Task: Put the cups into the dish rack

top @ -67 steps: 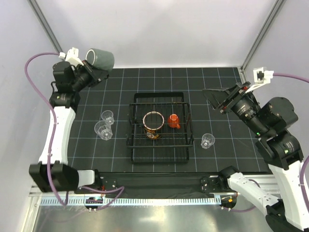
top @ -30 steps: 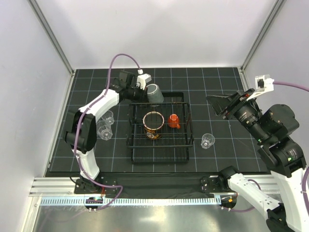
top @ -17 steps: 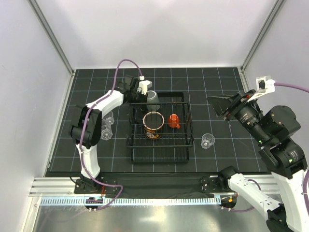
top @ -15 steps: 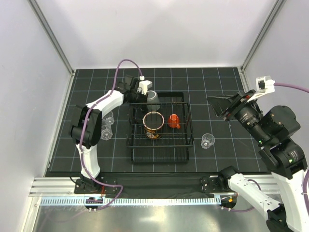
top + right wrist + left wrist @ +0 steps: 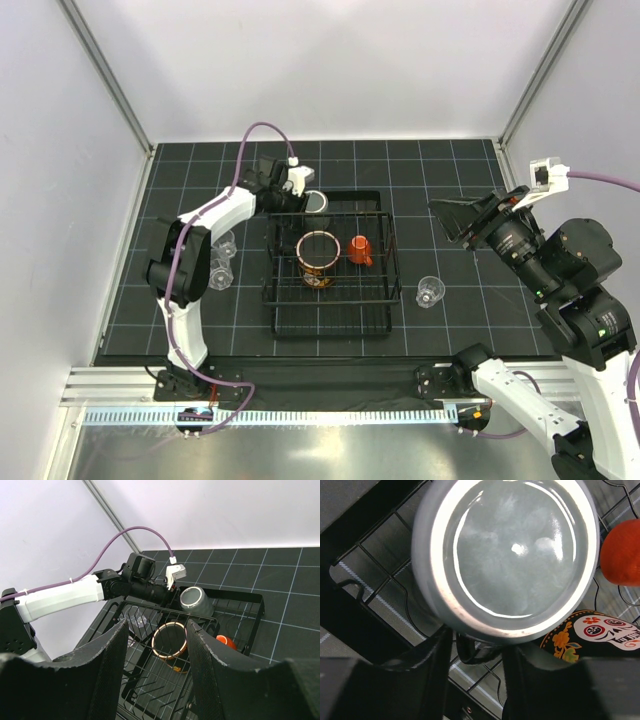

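Note:
The grey-green cup (image 5: 317, 201) stands upside down in the back left corner of the black dish rack (image 5: 330, 330); its base fills the left wrist view (image 5: 505, 555). My left gripper (image 5: 297, 189) is open, its jaws either side of the cup's handle (image 5: 476, 652) with a gap showing on the left. The large patterned mug (image 5: 318, 258) and the orange cup (image 5: 360, 250) sit in the rack. Two clear cups (image 5: 222, 240) (image 5: 213, 272) stand left of the rack, one clear cup (image 5: 430, 291) right of it. My right gripper (image 5: 450, 215) is open and empty, high at the right.
The left forearm (image 5: 225, 210) stretches over the mat above the two left clear cups. The rack's raised wire sides (image 5: 150, 680) surround the mug. Grey walls and frame posts (image 5: 105, 75) enclose the black gridded mat (image 5: 180, 320).
The left arm carried the grey-green cup from the far left to the rack's back left corner. In the last half second the cup went from tilted to standing base-up. The right arm barely moved.

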Motion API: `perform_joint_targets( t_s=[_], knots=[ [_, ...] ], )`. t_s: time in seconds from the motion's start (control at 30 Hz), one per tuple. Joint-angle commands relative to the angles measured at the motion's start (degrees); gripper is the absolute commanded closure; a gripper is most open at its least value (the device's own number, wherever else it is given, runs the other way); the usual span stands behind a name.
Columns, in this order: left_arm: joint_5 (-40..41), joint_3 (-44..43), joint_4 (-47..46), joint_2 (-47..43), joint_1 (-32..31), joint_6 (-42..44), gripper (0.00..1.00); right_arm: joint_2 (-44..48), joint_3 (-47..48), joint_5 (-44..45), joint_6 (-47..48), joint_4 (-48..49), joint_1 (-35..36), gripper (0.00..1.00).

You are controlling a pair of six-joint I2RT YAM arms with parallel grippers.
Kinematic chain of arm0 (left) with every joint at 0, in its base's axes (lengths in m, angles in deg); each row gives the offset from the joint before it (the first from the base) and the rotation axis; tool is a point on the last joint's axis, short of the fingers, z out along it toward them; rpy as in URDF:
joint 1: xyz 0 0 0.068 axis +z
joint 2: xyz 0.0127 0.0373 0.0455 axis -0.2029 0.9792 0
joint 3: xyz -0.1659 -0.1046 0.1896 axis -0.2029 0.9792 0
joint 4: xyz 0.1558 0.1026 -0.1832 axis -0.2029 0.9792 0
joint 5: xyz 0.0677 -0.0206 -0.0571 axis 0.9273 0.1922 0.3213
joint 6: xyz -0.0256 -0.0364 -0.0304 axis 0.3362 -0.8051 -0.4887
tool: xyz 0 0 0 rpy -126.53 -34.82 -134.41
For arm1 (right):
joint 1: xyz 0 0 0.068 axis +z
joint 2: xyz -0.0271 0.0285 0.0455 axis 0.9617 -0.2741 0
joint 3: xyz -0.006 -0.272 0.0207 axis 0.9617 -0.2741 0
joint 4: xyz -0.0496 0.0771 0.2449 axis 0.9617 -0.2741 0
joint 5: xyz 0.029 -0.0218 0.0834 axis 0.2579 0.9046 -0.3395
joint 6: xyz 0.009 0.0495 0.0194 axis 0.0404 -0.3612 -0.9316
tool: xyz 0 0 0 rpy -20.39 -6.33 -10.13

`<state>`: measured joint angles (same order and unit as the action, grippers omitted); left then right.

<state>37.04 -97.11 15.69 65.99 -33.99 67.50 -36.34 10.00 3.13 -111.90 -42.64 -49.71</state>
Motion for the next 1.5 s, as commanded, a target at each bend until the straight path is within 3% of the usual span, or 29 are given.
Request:
perform_joint_targets(
  t_s=[0.0,0.37,0.93,1.3,1.47],
  knots=[
    [-0.52,0.14,-1.39,-2.74,-0.22,0.87,0.57,0.15,-0.28,0.58,0.98,0.82,0.32,0.48],
    [-3.59,0.23,-0.68,-4.84,0.31,2.37,0.44,-0.29,-0.55,0.58,1.07,1.08,0.31,0.48],
    [-11.77,2.25,-3.41,-10.9,6.55,-1.76,0.38,-0.82,-1.6,-0.12,1.24,1.87,0.23,0.48],
    [2.78,-2.75,2.21,-14.16,6.64,-8.79,0.35,-1.96,-2.57,0.14,1.5,2.57,0.31,0.48],
    [5.45,-1.45,4.24,-18.28,10.32,-19.21,0.37,-2.84,-3.71,-0.91,0.98,3.36,0.32,0.48]
  ],
)
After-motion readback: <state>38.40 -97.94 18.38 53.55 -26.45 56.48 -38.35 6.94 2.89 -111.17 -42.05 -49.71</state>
